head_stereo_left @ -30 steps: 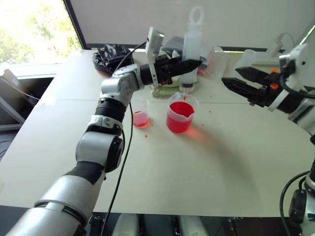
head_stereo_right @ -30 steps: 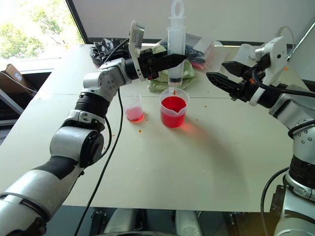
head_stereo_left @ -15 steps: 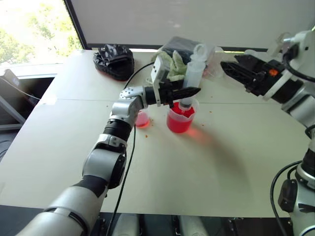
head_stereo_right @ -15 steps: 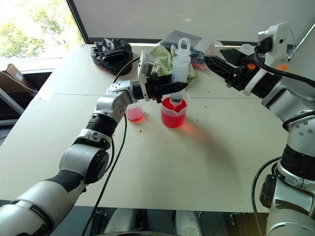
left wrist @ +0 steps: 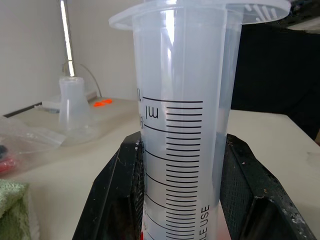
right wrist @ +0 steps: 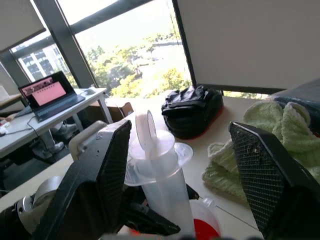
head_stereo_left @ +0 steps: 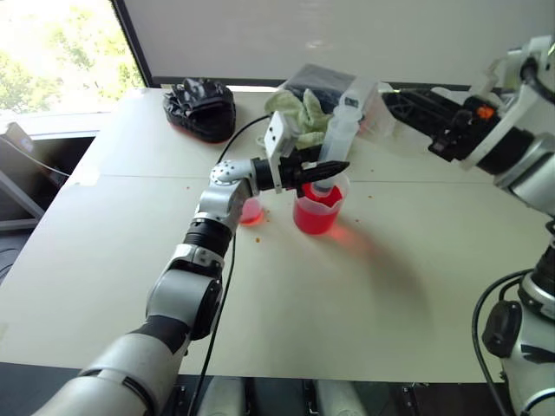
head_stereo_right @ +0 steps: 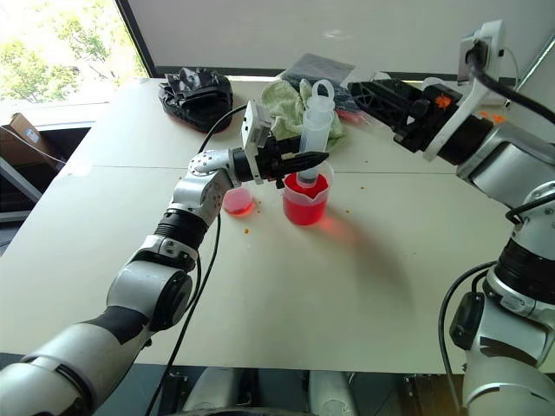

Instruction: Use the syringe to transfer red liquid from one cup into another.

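Observation:
The syringe leans slightly, its lower end down inside the spouted beaker, which holds red liquid. My left gripper is shut on the syringe barrel just above the beaker's rim. The white plunger ring sticks up at the top. My right gripper hovers open to the right of that ring, one finger on each side of it in the right wrist view, apart from it. The small narrow cup, a little red liquid at its bottom, stands left of the beaker.
A black bag and a green cloth lie at the back of the white table. Clear plastic items sit behind the beaker. A small clear flask stands further off.
My left gripper has lowered the syringe from above the beaker until its tip is inside. My right gripper has risen and swung left toward the plunger ring, rolling as it went.

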